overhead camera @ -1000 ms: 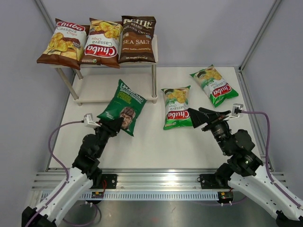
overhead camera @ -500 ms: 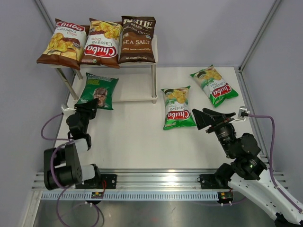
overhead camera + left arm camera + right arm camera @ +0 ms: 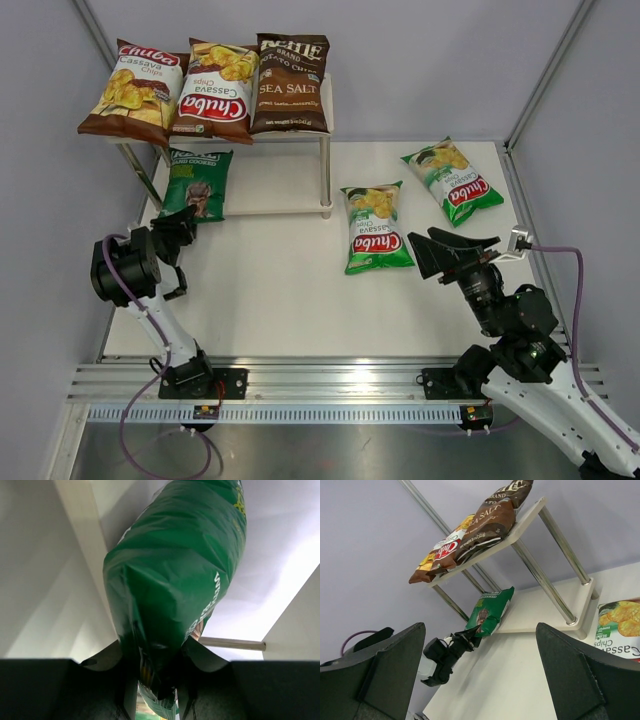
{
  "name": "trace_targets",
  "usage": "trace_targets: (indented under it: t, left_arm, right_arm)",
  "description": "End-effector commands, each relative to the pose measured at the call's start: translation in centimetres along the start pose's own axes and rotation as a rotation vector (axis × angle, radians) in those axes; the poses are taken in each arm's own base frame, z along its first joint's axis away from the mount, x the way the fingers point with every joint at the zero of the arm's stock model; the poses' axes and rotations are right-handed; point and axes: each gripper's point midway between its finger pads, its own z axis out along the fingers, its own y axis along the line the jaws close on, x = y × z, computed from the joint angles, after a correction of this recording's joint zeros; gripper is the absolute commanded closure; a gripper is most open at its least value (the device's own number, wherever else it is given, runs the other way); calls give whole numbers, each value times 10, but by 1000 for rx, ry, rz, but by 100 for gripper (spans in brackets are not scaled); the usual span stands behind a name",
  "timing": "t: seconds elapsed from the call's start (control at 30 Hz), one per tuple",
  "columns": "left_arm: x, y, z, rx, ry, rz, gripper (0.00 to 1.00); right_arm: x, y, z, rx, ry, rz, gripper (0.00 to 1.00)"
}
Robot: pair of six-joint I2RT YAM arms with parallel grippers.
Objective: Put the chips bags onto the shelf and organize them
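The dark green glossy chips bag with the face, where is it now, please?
Top view, left: the dark green bag, held by the left hand, hangs over the pale wooden shelf's lower board.

On the pale beige shelf (image 3: 270, 188), the left brown Chuba bag (image 3: 133, 92) and the second brown Chuba bag (image 3: 214, 92) show red logos, white panels and yellow chips. The Kettle bag (image 3: 290, 84) is dark brown with pale lettering. The dark green bag (image 3: 198, 182) carries a greyish face. On the off-white table (image 3: 300, 300), the near green Chuba bag (image 3: 374, 228) and the far green Chuba bag (image 3: 453, 180) are bright green and white with red logos. The left gripper (image 3: 188, 218) and right gripper (image 3: 432, 253) are black, with purple cables (image 3: 556, 252).
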Motion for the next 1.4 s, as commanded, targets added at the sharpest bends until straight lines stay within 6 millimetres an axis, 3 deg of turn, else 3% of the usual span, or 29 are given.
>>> trace_targets:
  t: [0.0,0.27,0.83,1.0,1.1,1.13,1.27,1.33,1.37]
  left_arm:
    - [-19,-56,2,287,-49,119,83]
    - [-30,-31,30,207,-23,141,82]
    - [-48,-43,76,170,12,234,82]
    - [-48,-46,74,185,8,224,81]
    - [-42,-43,69,177,9,213,68]
    - [-40,-39,68,159,13,203,52]
    - [-34,-35,62,117,28,184,37]
    - [-31,-30,58,77,33,186,36]
    - [-29,-38,52,74,24,196,32]
  right_arm:
    - [-12,13,-3,-65,-40,-1,1]
    - [-12,13,-8,-72,-49,10,0]
    - [-8,3,-2,-30,-47,-17,0]
    - [-6,3,0,-27,-43,-13,1]
    - [-5,3,0,-30,-39,-15,1]
    - [-5,4,1,-31,-37,-16,1]
    - [-5,4,1,-30,-39,-15,0]
    - [-5,3,2,-26,-39,-19,1]
    - [-3,2,4,-18,-30,-24,1]
